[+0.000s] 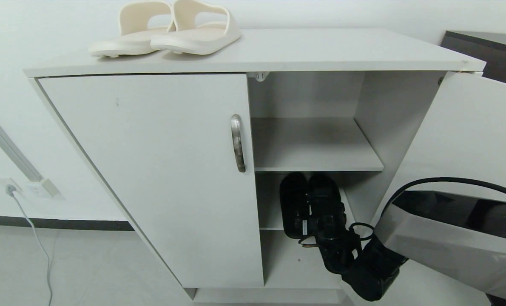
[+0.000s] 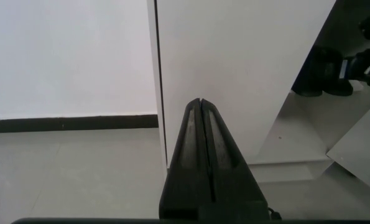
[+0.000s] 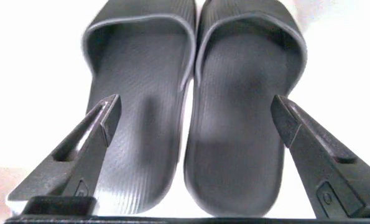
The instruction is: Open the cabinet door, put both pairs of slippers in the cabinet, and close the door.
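Closest to the camera, the left gripper [image 2: 200, 107] hangs low over a pale floor [image 2: 66, 174] with its two dark fingers pressed flat together and nothing between them; it points at the bottom of the white cabinet's closed left door [image 1: 151, 170]. The right gripper [image 3: 194, 112] is at the open right side of the cabinet [image 1: 321, 49]. Its fingers [image 3: 101, 127] are spread wide, at the heel ends of a pair of black slippers [image 1: 305, 199], and are not clamped on them. The black slippers lie side by side, toes pointing into the cabinet, on the lower shelf [image 1: 270, 221]. This shelf sits beneath a bare upper shelf [image 1: 316, 144] and above the cabinet's bottom compartment. The right door [image 1: 470, 136] stands swung open towards the robot's right, with the right arm passing in front of it. The closed left door has a vertical metal handle [image 1: 237, 143] at its inner edge, just beside the opening. On the cabinet's flat top, towards its left end, a pair of cream slippers [image 1: 168, 29] rests side by side, touching each other. Behind the cabinet is a white wall. Low on the wall to the left is a socket [image 1: 10, 187], with a pale cable [image 1: 38, 244] trailing from it down to the floor. A piece of dark furniture [image 1: 491, 55] shows at the far right.
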You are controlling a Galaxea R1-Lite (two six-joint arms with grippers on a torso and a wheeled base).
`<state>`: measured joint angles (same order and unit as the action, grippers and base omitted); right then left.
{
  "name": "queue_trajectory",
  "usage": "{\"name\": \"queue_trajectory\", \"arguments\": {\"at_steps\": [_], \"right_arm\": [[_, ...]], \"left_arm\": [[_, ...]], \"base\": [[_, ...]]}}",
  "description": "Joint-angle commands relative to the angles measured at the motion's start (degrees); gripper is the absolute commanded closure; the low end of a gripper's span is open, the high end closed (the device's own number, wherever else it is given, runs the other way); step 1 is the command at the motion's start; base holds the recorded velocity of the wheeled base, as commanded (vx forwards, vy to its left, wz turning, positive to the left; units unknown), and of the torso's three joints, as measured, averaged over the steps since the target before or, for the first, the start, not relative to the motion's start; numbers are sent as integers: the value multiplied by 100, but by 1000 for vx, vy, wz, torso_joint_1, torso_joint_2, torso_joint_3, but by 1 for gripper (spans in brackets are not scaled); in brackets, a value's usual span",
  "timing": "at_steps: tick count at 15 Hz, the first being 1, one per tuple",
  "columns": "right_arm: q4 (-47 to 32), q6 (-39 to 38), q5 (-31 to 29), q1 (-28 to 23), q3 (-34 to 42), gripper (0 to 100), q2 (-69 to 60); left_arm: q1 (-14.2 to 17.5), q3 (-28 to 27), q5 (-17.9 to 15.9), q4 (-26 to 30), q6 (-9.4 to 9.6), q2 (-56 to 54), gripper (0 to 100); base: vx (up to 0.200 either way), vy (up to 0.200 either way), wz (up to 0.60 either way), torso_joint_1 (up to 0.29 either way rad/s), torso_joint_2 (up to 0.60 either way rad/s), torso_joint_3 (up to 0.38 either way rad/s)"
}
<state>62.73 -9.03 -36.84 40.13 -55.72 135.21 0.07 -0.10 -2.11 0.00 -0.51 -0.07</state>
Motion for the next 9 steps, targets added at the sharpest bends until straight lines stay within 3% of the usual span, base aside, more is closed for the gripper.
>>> {"name": "queue_trajectory", "arguments": {"at_steps": [1,9], "right_arm": [[169,-37,19,206,580,0,-469],[248,-90,10,223,606,0,-469]], "left_arm": [[1,1,0,0,-2,7,100],[1,1,9,0,-19,7,100]], "base": [[0,0,0,0,0,0],[0,0,0,0,0,0]]}}
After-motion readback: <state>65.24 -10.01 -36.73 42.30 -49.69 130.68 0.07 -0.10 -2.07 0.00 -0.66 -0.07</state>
